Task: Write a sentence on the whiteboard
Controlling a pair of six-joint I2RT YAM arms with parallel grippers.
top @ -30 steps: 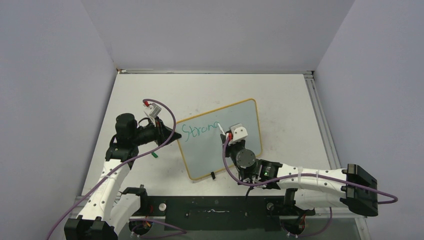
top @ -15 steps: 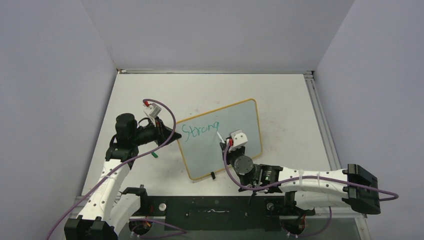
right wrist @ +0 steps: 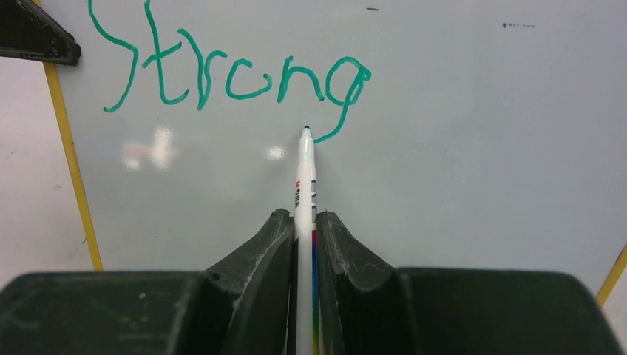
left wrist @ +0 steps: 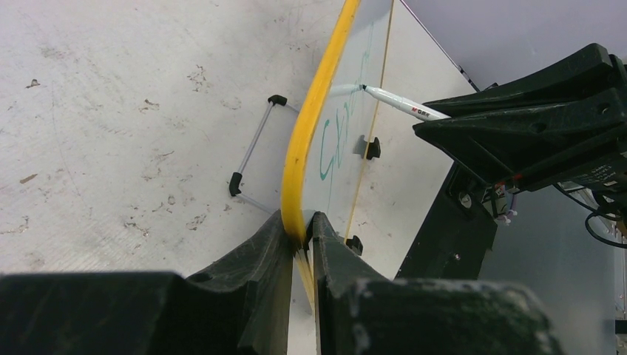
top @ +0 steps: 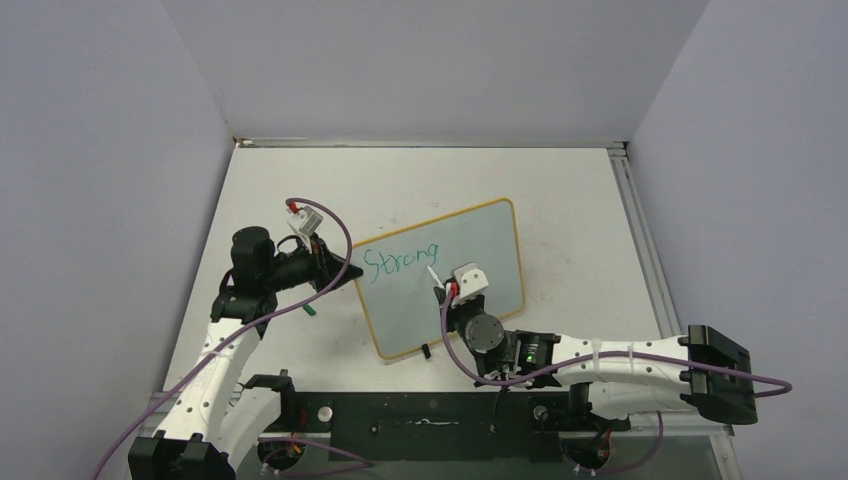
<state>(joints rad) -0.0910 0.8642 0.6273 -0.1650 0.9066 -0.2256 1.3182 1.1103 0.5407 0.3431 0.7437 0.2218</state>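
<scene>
Your right gripper [right wrist: 304, 216] is clamped tight on the marker [right wrist: 304, 170], tip just under the "g" of the sentence [right wrist: 236, 70]. The whiteboard [right wrist: 480, 148] runs right mid-table, with your left gripper [left wrist: 298, 220] pinching its left edge.

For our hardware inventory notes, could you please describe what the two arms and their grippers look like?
The left arm and right arm have white links, black joints and a trailing purple cable. The left gripper and right gripper have black, wedge-shaped fingers.

Pale lavender walls [top: 430, 70] box in a scuffed white table [top: 400, 180] (stained, seen close); a metal rail [top: 643, 240] lines its 3 o'clock edge.
</scene>
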